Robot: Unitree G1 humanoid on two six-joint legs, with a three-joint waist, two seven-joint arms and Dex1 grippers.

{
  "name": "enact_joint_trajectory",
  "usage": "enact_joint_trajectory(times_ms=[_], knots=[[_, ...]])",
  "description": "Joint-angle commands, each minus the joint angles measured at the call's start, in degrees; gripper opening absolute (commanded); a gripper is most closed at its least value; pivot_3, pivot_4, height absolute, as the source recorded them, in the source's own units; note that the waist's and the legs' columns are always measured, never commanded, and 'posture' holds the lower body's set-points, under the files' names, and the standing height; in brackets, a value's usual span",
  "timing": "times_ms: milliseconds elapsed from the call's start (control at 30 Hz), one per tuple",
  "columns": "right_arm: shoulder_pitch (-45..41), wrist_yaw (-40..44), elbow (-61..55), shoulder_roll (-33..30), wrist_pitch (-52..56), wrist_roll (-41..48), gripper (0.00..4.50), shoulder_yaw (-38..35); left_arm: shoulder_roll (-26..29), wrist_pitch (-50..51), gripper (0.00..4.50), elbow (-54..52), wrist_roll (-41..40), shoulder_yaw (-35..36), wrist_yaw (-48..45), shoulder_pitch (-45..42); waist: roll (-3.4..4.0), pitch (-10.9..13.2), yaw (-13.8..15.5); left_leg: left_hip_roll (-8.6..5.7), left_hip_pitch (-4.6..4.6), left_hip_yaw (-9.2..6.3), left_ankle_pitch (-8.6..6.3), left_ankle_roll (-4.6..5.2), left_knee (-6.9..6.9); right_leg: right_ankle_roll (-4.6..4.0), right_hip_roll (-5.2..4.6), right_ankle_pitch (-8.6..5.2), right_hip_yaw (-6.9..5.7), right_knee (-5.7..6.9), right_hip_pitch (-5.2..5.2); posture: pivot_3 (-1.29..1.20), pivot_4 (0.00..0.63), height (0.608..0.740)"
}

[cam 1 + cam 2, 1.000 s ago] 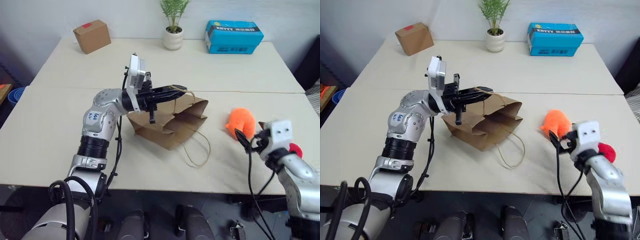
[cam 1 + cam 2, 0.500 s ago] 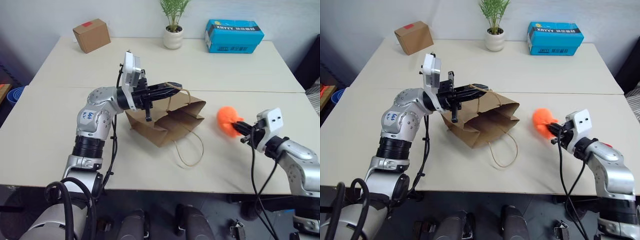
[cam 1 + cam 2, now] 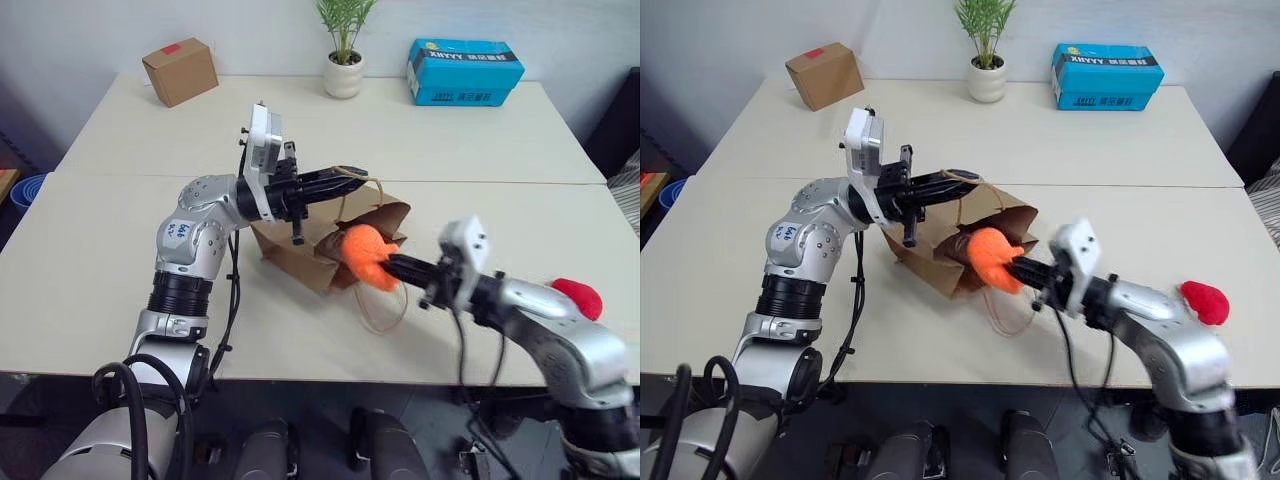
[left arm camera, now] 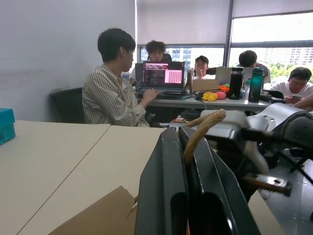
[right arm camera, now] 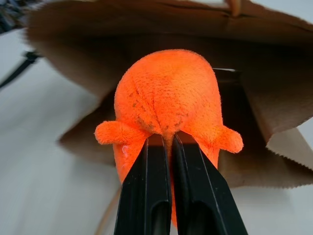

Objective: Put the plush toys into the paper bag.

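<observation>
The brown paper bag [image 3: 292,256] lies on its side mid-table, mouth toward my right arm. My left gripper [image 3: 358,178] is shut on its upper twine handle [image 4: 203,129], holding the top edge up. My right gripper [image 3: 395,266] is shut on the orange plush toy [image 3: 365,255], which hangs at the bag's mouth just above the table. In the right wrist view the orange plush toy [image 5: 168,103] sits between the fingers [image 5: 144,196], with the dark inside of the bag [image 5: 274,73] right behind it. The red plush toy [image 3: 577,296] lies on the table at the far right, behind my right arm.
The bag's lower twine loop [image 3: 385,322] trails on the table under the right gripper. Along the far edge stand a small cardboard box [image 3: 180,70], a potted plant [image 3: 343,55] and a blue box [image 3: 464,72]. Several people [image 4: 112,93] sit at desks beyond the table.
My right gripper shut on the orange toy and carried it left from the table's right side to the bag's mouth. The left gripper kept still on the handle.
</observation>
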Motion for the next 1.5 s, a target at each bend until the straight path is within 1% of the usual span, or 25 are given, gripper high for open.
enact_joint_trajectory(times_ms=[33,167,267,333,367,433,467,600,733,800,833,867,900,967,1033,1100,1167,1233,1333,1500], knots=[[-5.37,-3.52,3.59,5.74,-1.36,-2.88,0.01,2.93,0.32,0.94,0.00,-3.60,-2.02,0.11,-1.71,-1.94,0.00,0.00,0.04,0.00,-0.02,0.00,0.00,0.00,0.00,-0.01,0.00,-0.01,0.01,0.01,-0.02,0.00,0.150,0.740],[-9.15,-4.83,8.34,10.76,-2.95,-7.36,0.01,7.38,0.31,1.07,0.00,-3.29,-1.72,0.04,-2.47,-1.87,0.00,0.00,-0.04,0.01,-0.08,-0.04,0.01,-0.01,-0.02,-0.03,0.08,-0.02,-0.04,-0.01,-0.04,0.00,0.150,0.740],[-10.29,-6.15,14.43,14.26,-7.60,-11.28,0.01,9.37,-0.32,-0.53,0.00,-1.44,-0.93,0.43,-2.10,-1.72,0.00,0.00,0.01,0.00,-0.09,-0.04,0.01,-0.01,0.00,-0.03,0.07,-0.02,-0.04,-0.01,-0.03,0.00,0.150,0.740],[-10.17,-6.82,16.70,15.77,-11.13,-12.87,0.01,8.92,-0.62,-1.41,0.00,-0.48,-0.61,0.62,-1.86,-1.67,0.00,0.00,0.02,-0.02,-0.09,-0.04,0.01,0.01,0.00,-0.02,0.07,-0.02,-0.04,0.00,-0.03,0.00,0.150,0.740],[-9.83,-7.39,16.85,16.90,-11.23,-12.04,0.01,7.36,-0.73,-1.74,0.00,-0.22,-0.49,0.58,-1.80,-1.66,0.00,0.00,0.00,-0.03,-0.10,-0.04,0.01,0.01,0.00,-0.02,0.07,-0.02,-0.04,0.00,-0.04,0.00,0.150,0.740],[-8.46,-5.17,13.77,16.26,-9.55,-9.43,0.54,5.55,-0.61,-2.61,0.00,0.60,-0.19,0.83,-1.65,-1.40,0.00,0.01,-0.04,-0.02,-0.11,-0.03,0.01,0.01,0.00,-0.02,0.07,-0.02,-0.04,0.00,-0.05,0.00,0.150,0.740],[-7.73,-3.77,12.06,15.58,-8.61,-8.37,0.73,5.03,-0.60,-2.90,0.00,0.84,-0.10,0.90,-1.56,-1.26,0.00,0.01,-0.01,-0.02,-0.12,-0.05,0.01,0.01,-0.01,-0.02,0.07,-0.02,-0.04,0.00,-0.06,0.00,0.150,0.740],[-2.41,1.76,2.46,10.83,-8.25,-2.64,2.09,-0.35,-0.09,-3.80,0.00,1.28,0.39,1.17,-1.50,-0.66,0.00,0.01,0.07,-0.01,-0.16,-0.09,0.00,0.03,-0.01,-0.02,0.06,-0.01,-0.07,-0.05,-0.05,0.00,0.150,0.740],[8.55,9.43,-8.31,2.58,-7.21,8.44,3.46,-13.03,0.47,-4.49,0.00,1.18,0.91,1.46,-1.06,0.03,0.00,0.01,0.59,-0.03,-0.18,-0.13,-0.02,0.07,-0.02,-0.01,0.06,-0.01,-0.11,-0.11,-0.03,0.00,0.150,0.740],[14.00,10.77,-10.57,0.88,-11.14,9.59,4.14,-18.73,0.62,-4.77,0.00,0.65,1.10,1.31,-0.83,0.50,-0.01,0.01,0.60,-0.02,-0.18,-0.14,-0.06,0.11,-0.03,0.02,0.07,0.01,-0.12,-0.21,0.02,0.00,0.150,0.740],[20.32,13.06,-10.68,-0.79,-15.50,6.97,4.45,-22.94,0.55,-5.01,0.00,0.36,1.19,1.22,-0.64,0.74,-0.01,0.01,0.66,-0.02,-0.18,-0.13,-0.06,0.11,-0.03,0.06,0.07,0.03,-0.11,-0.25,0.01,0.00,0.150,0.740],[26.17,14.39,-10.32,-1.46,-20.66,3.86,4.48,-27.35,0.44,-5.27,0.00,0.07,1.34,1.14,-0.35,0.95,-0.01,0.01,1.02,-0.02,-0.17,-0.13,-0.06,0.12,-0.03,0.06,0.08,0.03,-0.11,-0.26,0.02,0.00,0.150,0.740],[30.07,15.17,-9.92,-1.92,-24.23,1.85,4.48,-30.05,0.36,-5.46,0.00,-0.11,1.41,1.07,-0.13,1.08,-0.01,0.01,1.43,-0.01,-0.11,-0.12,-0.08,0.10,-0.10,0.06,0.13,0.03,-0.11,-0.31,0.07,0.00,0.150,0.740],[38.06,12.81,-8.55,0.56,-28.10,1.36,4.48,-39.37,0.16,-5.76,0.00,-0.85,1.51,0.85,0.34,1.56,-0.01,0.01,1.65,-0.02,-0.10,-0.10,-0.08,0.10,-0.12,0.06,0.19,0.03,-0.12,-0.33,0.08,0.00,0.150,0.740],[46.41,11.75,-7.05,3.64,-32.25,0.56,4.48,-46.84,-0.09,-5.84,0.00,-1.71,1.46,0.83,1.13,2.27,-0.01,0.01,1.83,-0.05,-0.06,-0.04,-0.09,0.12,-0.11,0.10,0.16,0.05,-0.10,-0.33,0.11,0.00,0.150,0.740],[52.27,11.22,-6.50,6.50,-34.67,0.71,4.48,-50.31,-0.28,-5.74,0.00,-2.49,1.35,0.87,1.76,3.06,-0.01,0.01,1.62,-0.07,0.03,-0.02,-0.10,0.16,-0.10,0.13,0.14,0.07,-0.06,-0.36,0.19,0.00,0.150,0.740],[56.07,10.40,-6.44,8.51,-36.02,0.73,4.48,-51.63,-0.29,-5.92,0.00,-2.62,1.41,0.74,1.84,3.63,-0.01,0.01,1.29,-0.03,0.11,0.00,-0.14,0.13,-0.12,0.12,0.10,0.06,0.05,-0.52,0.22,0.00,0.150,0.740],[57.37,8.87,-6.33,8.89,-35.83,0.61,4.48,-51.85,-0.21,-6.09,0.00,-2.51,1.60,0.51,1.85,3.96,-0.01,0.01,0.50,0.03,0.27,0.11,-0.25,0.06,-0.14,0.11,-0.03,0.06,0.19,-0.47,0.23,0.00,0.150,0.740],[55.64,5.24,-5.64,6.11,-30.98,0.60,4.48,-50.88,-0.16,-6.25,0.00,-2.77,1.99,-0.04,1.79,4.24,0.03,-0.01,-0.22,0.11,0.37,0.14,-0.29,-0.02,-0.13,0.07,-0.07,0.06,0.30,-0.38,0.23,0.00,0.150,0.740],[49.81,3.43,-1.76,-4.13,-20.78,-1.25,4.48,-46.97,-0.85,-6.03,0.00,-4.13,1.97,-0.85,2.55,4.38,0.06,-0.02,0.15,0.12,0.31,0.11,-0.29,-0.05,-0.12,-0.07,-0.09,-0.02,0.26,-0.29,0.13,0.00,0.150,0.740]])
